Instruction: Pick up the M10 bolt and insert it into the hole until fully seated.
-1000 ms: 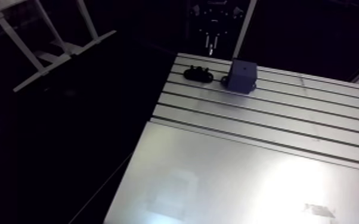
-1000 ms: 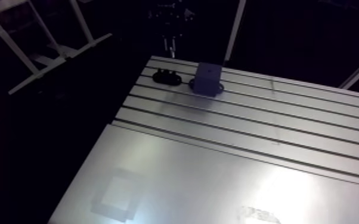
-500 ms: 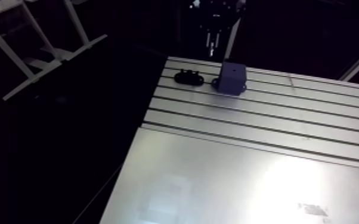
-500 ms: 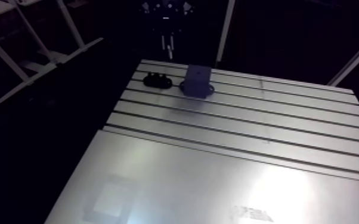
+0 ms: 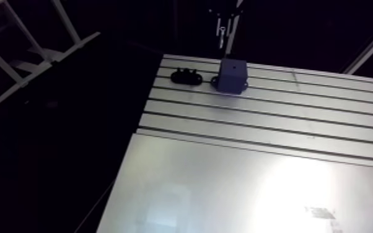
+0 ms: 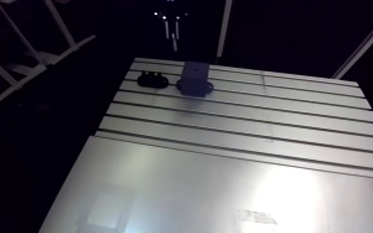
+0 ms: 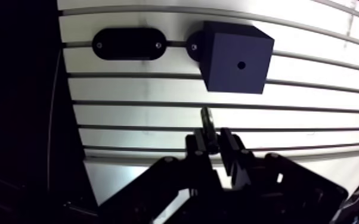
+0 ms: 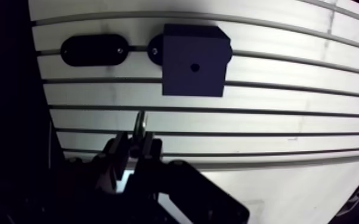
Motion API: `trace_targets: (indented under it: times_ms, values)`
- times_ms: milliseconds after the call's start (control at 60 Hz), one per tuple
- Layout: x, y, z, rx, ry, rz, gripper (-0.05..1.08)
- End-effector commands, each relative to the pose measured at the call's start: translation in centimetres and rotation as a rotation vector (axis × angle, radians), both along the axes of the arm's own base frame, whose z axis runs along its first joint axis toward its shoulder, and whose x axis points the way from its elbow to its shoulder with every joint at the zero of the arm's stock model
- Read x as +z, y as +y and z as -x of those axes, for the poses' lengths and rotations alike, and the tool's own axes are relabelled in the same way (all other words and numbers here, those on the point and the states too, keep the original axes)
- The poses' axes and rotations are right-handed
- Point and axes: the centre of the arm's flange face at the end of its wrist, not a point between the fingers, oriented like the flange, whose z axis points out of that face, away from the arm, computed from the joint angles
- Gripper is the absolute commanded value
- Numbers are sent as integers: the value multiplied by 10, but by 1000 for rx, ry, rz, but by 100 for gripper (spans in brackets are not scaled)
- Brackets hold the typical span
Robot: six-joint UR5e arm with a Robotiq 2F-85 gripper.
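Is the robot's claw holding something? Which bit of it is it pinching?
Yes. The gripper is shut on the bolt, pinching one end between its fingertips. The other end pokes out ahead, toward the dark block.

Arm cam high; wrist near block [image 7: 232, 53].

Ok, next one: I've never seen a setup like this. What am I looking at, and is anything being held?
It is one robot arm with a two-finger gripper working over a slotted aluminium table. Two pictures come from a camera up on the arm, looking down across the table; the other two come from a camera on the wrist, looking past the fingers. On the table stand a dark block with a small hole in its top face and, beside it, a flat black oval plate. The gripper is shut on a bolt, which sticks out ahead of the fingers, clear of the block.
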Motion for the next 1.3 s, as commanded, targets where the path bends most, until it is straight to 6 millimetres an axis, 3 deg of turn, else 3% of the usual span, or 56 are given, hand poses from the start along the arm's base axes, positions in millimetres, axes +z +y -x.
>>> trace_targets:
  times_ms: [17,233,367,533,1050,1300]
  values:
    - [-9,7,13,-10,-35,-5,108]
    - [-24,22,26,-31,-70,-13,108]
    - [-24,32,30,-46,-70,-15,108]
    - [-22,34,30,-48,-83,-17,108]
    - [-44,37,36,-49,-121,-32,108]
    - [-51,49,41,-63,-128,-39,108]
